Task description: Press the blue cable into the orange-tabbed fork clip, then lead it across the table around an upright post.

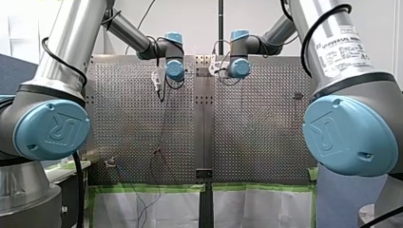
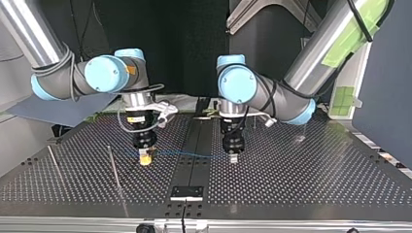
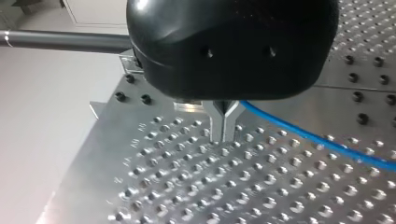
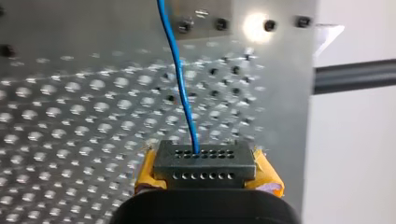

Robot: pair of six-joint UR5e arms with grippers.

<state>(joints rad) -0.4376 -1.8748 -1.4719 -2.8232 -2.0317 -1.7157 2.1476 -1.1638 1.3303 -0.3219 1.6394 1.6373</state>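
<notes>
Lighting check: front view bright and even, wrist views heavy on glare.
In your front view the white wall is evenly lit. The top view has a dark backdrop; the perforated grey metal table is dim there and the thin blue cable barely stands out. Right wrist view: blown-out hotspot on the table, hole rims sparkling. Left wrist view: the table washes out pale toward one corner.

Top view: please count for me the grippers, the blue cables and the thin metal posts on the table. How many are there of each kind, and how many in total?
grippers: 2, my right gripper and my left gripper
blue cable: 1
thin metal posts: 2
total: 5
</notes>
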